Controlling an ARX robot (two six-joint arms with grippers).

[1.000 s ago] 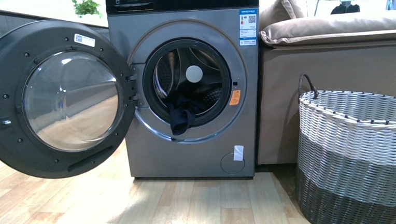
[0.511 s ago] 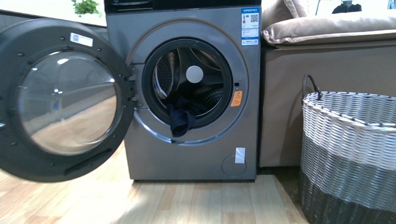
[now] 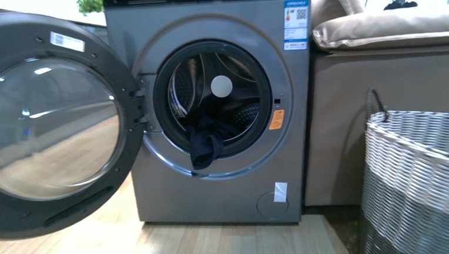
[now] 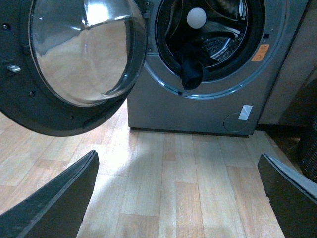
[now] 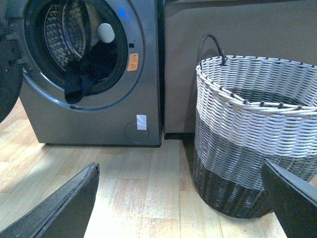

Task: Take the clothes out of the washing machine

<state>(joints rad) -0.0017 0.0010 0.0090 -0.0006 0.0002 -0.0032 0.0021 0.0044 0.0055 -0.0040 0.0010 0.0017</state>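
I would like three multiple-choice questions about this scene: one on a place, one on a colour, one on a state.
1. Where is the dark navy fabric garment? A) on the floor B) draped over the grey metallic washing machine's drum rim C) on the sofa
2. Upper band of the round woven basket? A) red B) white C) green
3. The round glass door is: A) shut B) missing C) swung open
Answers: B, it hangs out of the opening; B, white weave above dark grey; C, it stands wide beside the opening.
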